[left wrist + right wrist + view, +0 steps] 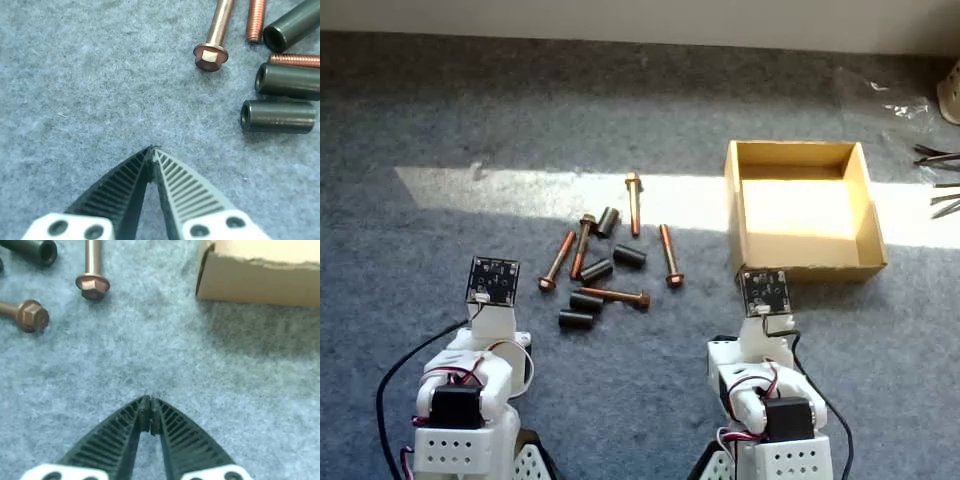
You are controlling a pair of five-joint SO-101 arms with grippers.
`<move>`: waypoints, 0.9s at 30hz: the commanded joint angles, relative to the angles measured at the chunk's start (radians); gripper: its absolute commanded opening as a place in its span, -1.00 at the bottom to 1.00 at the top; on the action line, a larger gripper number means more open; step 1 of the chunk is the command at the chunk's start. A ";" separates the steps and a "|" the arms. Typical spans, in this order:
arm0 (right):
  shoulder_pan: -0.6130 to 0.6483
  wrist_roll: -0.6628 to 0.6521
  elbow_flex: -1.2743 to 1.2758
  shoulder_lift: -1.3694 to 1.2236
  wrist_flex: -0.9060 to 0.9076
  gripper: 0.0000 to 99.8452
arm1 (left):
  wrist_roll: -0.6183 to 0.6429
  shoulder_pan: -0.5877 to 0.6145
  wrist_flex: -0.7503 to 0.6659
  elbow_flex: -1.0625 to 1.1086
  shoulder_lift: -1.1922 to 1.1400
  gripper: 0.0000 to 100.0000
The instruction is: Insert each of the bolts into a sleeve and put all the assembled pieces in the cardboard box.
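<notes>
Both arms sit at the carpet's [420, 120] near edge. The left gripper [151, 150] and right gripper [150, 399] have jaws together, holding nothing. Bolts [617, 295] and sleeves [576, 320] lie loose just ahead, beside the cardboard box [807, 270]. Nothing looks assembled yet, so the likely next move is opening a gripper onto a bolt.
</notes>
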State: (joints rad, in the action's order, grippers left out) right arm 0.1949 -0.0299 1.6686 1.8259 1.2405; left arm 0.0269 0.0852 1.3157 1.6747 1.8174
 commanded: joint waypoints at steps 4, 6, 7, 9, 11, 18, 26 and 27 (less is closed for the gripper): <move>0.005 0.009 0.113 0.005 0.002 -0.99 | -0.005 0.013 0.008 0.021 0.002 -0.99; 0.005 0.009 0.113 0.005 0.002 -0.99 | -0.005 0.013 0.008 0.021 0.002 -0.99; 0.005 0.009 0.113 0.005 0.002 -0.99 | -0.005 0.013 0.008 0.021 0.002 -0.99; 0.005 0.009 0.113 0.005 0.002 -0.99 | -0.005 0.013 0.008 0.021 0.002 -0.99; 0.005 0.009 0.113 0.005 0.002 -0.99 | -0.005 0.013 0.008 0.021 0.002 -0.99; 0.005 0.009 0.113 0.005 0.002 -0.99 | -0.002 0.004 0.008 0.021 0.002 -0.99; 0.010 0.012 0.113 0.005 0.002 -0.99 | -0.002 0.002 0.008 0.021 0.002 -0.99; 0.010 0.012 0.113 0.005 0.002 -0.99 | -0.002 0.002 0.008 0.021 0.002 -0.99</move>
State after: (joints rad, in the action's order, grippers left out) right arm 0.1949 -0.0269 1.6686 1.8259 1.2405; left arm 0.0269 0.0852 1.3157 1.6747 1.8174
